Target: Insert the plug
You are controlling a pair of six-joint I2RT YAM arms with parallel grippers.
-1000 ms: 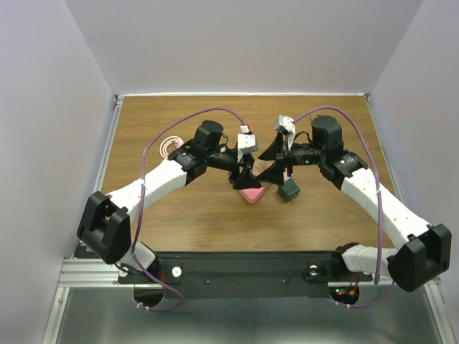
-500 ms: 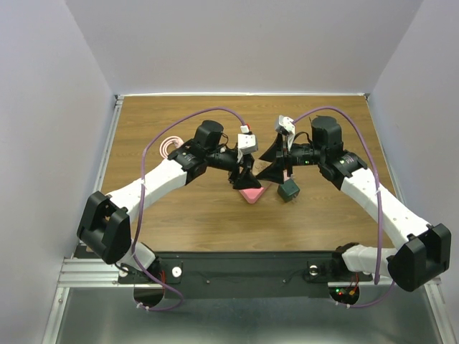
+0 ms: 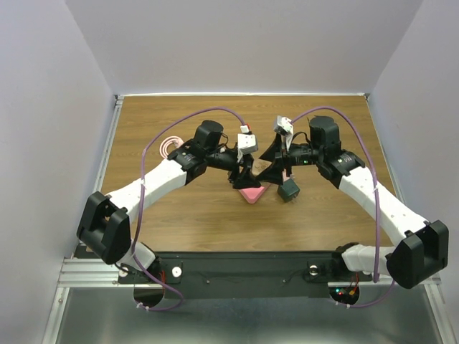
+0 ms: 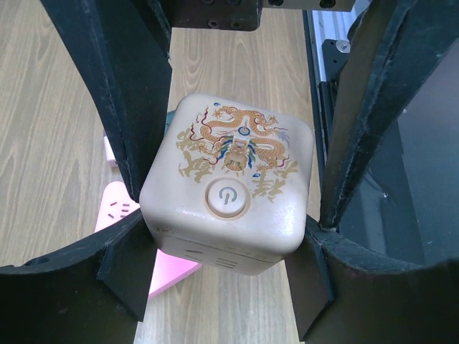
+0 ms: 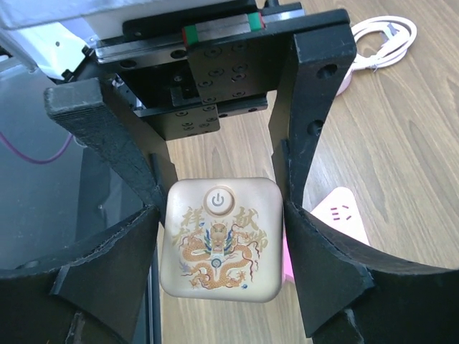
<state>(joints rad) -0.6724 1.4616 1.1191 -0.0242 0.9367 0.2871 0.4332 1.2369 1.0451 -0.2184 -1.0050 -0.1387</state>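
The left gripper [image 4: 224,247] is seen closed on the dragon-printed cube plug [image 4: 237,154], which is held over the pink power strip [image 4: 116,209]; contact between them cannot be told. The right gripper [image 5: 219,226] is pressed against the same sides.

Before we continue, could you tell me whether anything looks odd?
Both the left pincer and the right pincer clasp one cream dragon-printed cube above the pink plastic power strip; two pincers on one item looks unusual.
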